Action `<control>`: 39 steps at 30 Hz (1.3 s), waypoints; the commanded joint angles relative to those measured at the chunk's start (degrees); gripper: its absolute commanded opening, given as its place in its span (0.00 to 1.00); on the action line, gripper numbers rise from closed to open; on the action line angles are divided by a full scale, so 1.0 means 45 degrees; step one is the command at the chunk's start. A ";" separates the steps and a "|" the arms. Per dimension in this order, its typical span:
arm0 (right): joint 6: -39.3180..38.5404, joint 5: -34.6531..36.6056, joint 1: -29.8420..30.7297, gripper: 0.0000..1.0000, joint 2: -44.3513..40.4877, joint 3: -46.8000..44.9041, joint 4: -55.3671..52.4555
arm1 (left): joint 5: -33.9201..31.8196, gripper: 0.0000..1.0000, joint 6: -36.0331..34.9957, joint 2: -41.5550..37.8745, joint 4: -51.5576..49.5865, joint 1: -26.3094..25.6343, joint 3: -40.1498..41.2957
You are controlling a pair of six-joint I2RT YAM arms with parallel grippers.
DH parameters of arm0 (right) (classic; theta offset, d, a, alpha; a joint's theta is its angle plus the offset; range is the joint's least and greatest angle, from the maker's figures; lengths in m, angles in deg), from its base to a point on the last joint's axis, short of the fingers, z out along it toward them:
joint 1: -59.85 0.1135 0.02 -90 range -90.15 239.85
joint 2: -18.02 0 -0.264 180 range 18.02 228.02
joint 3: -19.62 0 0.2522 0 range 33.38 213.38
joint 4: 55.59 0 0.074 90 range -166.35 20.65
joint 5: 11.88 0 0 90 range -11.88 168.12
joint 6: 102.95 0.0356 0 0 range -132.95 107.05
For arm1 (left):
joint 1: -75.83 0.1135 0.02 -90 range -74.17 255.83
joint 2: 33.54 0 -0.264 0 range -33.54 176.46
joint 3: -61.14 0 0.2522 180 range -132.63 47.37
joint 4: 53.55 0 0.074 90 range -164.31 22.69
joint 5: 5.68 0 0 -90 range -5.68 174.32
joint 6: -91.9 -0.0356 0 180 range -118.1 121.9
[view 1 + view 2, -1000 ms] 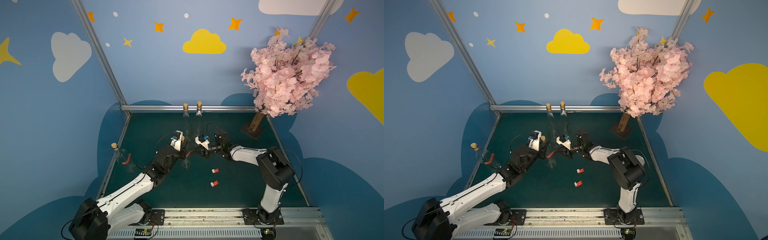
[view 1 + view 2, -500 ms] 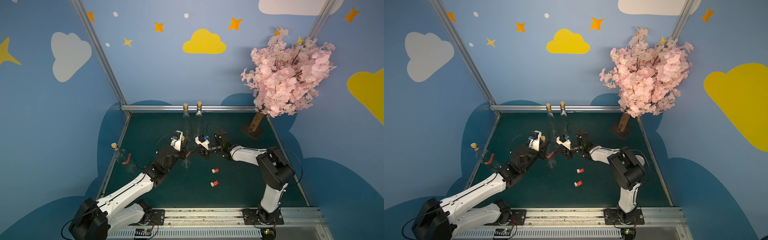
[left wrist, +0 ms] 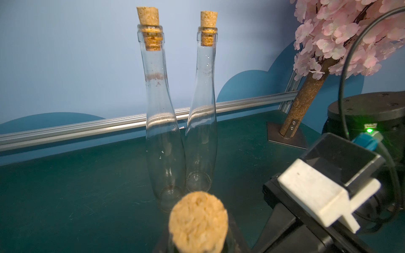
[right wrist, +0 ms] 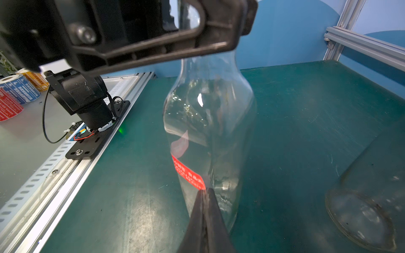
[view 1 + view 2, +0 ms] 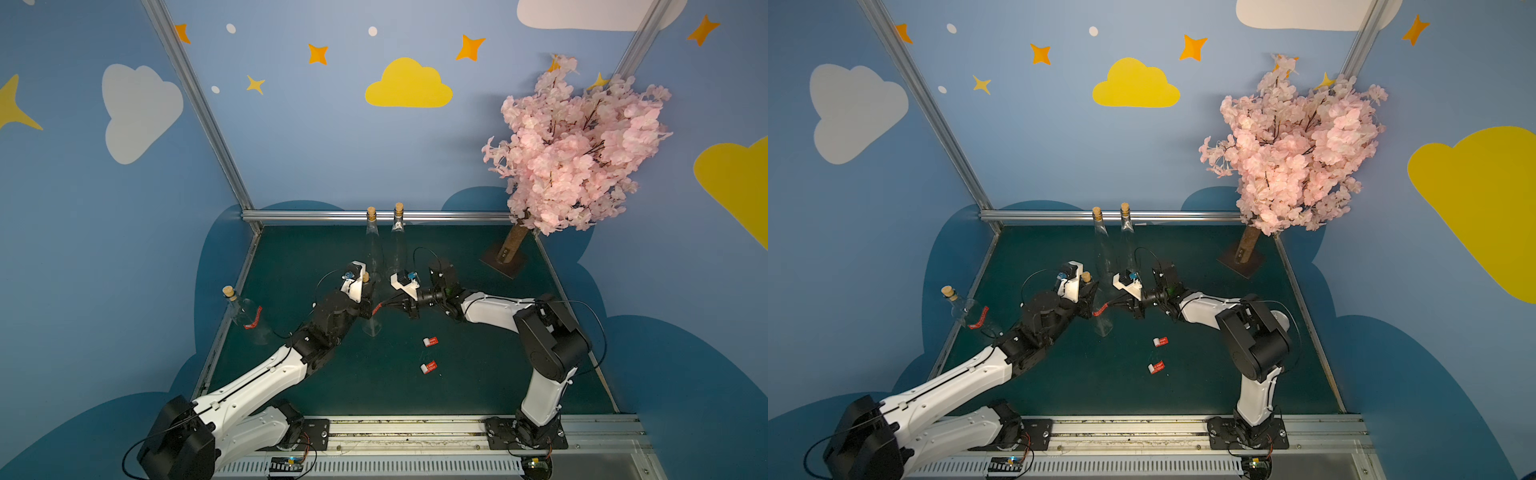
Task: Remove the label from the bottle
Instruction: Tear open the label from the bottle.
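While gripped, bottle [image 4: 210, 122] stands (cork [image 3: 198, 221] up).

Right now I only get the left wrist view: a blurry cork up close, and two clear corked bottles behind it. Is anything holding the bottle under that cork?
Observer: Yes. The left gripper is shut on the neck of that bottle.
Operator: And the other arm I glimpse, what is it doing?
Observer: Its right gripper is shut on the edge of the red label, low on the same bottle.
Operator: Are any labels off already?
Observer: One loose label and another lie on the green mat, on the near side of the bottle.
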 commanded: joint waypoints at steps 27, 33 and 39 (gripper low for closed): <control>0.0014 0.0006 0.0261 0.00 -0.0994 -0.0475 -0.0585 | -0.0178 0.03 0.0073 0.0432 -0.0420 -0.0022 -0.0244; -0.0060 -0.0029 0.0345 0.00 -0.1075 -0.0474 -0.0752 | -0.0197 0.03 0.0012 0.0489 -0.0454 -0.0020 -0.0302; -0.0138 -0.0063 0.0378 0.00 -0.1151 -0.0476 -0.0933 | -0.0260 0.03 -0.0070 0.0579 -0.0460 -0.0023 -0.0337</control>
